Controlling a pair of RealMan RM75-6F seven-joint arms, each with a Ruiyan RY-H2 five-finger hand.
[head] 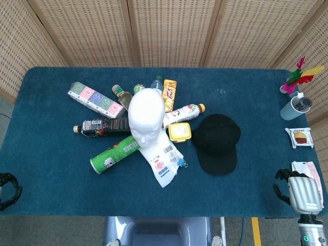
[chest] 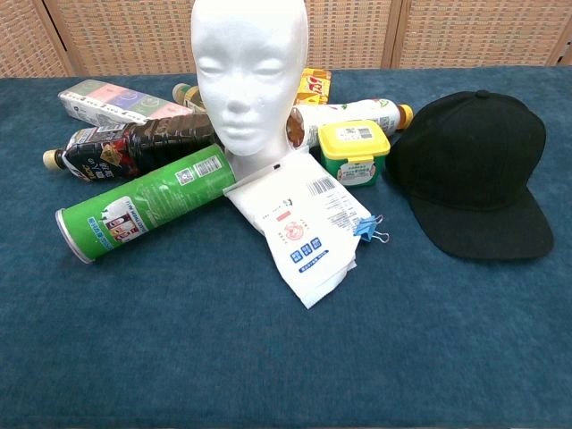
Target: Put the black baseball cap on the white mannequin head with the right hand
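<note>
From the head view, the black baseball cap (head: 217, 143) lies flat on the blue tabletop (head: 51, 154) toward its middle, brim facing the near edge, just right of the white mannequin head (head: 146, 117), which stands upright among bottles and packets. The right hand (head: 302, 192) hangs at the near right corner, fingers (head: 281, 177) released and holding nothing. The left hand (head: 7, 189) shows only partly at the near left edge; I cannot tell its state

In the chest view, the cap (chest: 474, 170) rests beside a yellow-lidded container (chest: 355, 150), apart from the mannequin head (chest: 248, 76)
</note>
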